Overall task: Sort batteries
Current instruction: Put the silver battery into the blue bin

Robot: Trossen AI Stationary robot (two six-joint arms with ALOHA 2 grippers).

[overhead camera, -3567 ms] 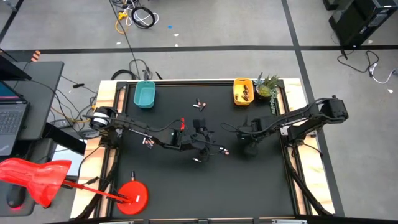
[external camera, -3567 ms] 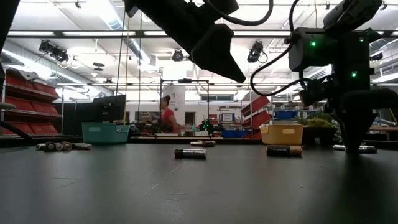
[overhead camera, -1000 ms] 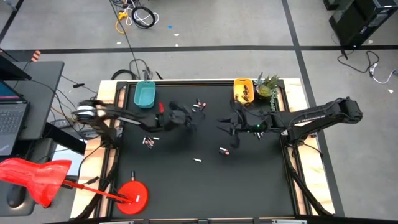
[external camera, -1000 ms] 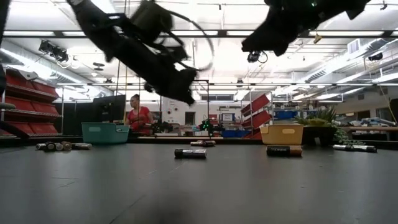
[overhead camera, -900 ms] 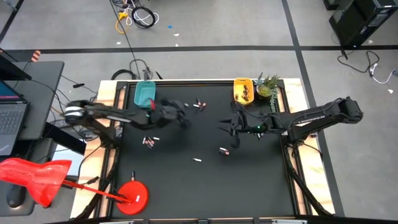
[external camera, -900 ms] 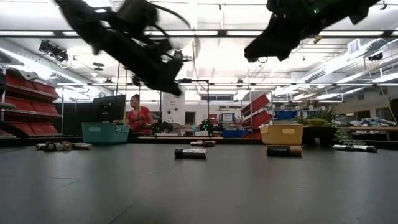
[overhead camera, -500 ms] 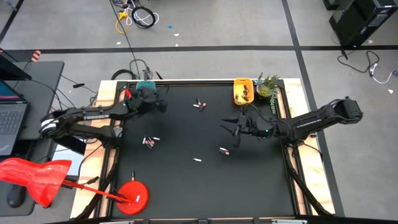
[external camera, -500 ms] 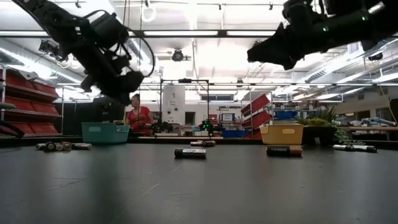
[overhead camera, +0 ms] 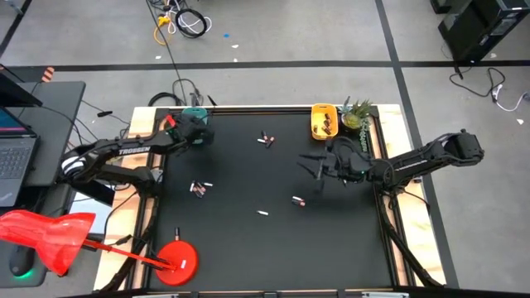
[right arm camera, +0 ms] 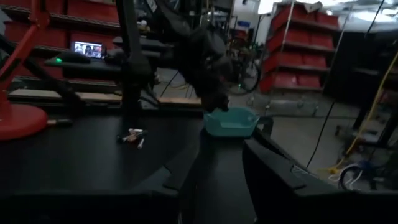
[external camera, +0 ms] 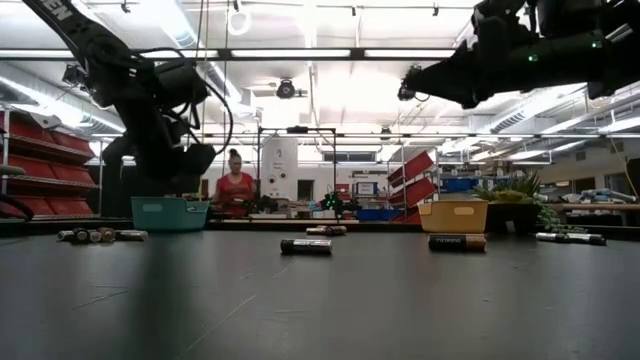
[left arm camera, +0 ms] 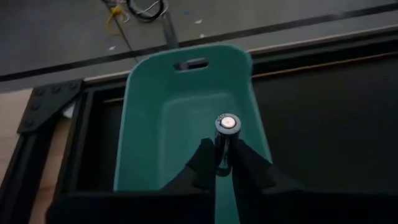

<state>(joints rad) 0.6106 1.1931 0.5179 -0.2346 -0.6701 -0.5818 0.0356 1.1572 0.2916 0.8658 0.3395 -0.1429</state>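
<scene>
My left gripper (left arm camera: 222, 148) is shut on a dark battery (left arm camera: 226, 127) and hangs over the teal tray (left arm camera: 163, 118) at the table's far left corner; in the high view it (overhead camera: 195, 129) covers most of that tray. Above the table's right half, my right gripper (overhead camera: 310, 165) stands open and level with nothing between its fingers (right arm camera: 186, 168). Loose batteries lie on the black table: a pair (overhead camera: 265, 138) far centre, a cluster (overhead camera: 199, 189) at left, one (overhead camera: 298, 199) and a pale one (overhead camera: 262, 213) near the middle. The yellow tray (overhead camera: 318, 126) holds several. My left gripper pinches the battery's dark body (left arm camera: 222, 157) between its two fingers. The fingers slant downward toward the table's far left corner and lie across the battery. The battery's silvery end (left arm camera: 227, 122) sticks out past the fingertips. It is clear of the tray below.
A small potted plant (overhead camera: 356, 116) stands beside the yellow tray at the far right. A red lamp base (overhead camera: 176, 258) sits at the near left corner. In the low view, batteries (external camera: 305, 246) (external camera: 457, 242) lie in the middle ground, and a person stands in the room behind.
My left gripper has swung from the table's middle toward the far left corner with the battery, rolling as it went, and now hangs over the teal tray. My right gripper has risen and tipped from slanting down to level, staying open.
</scene>
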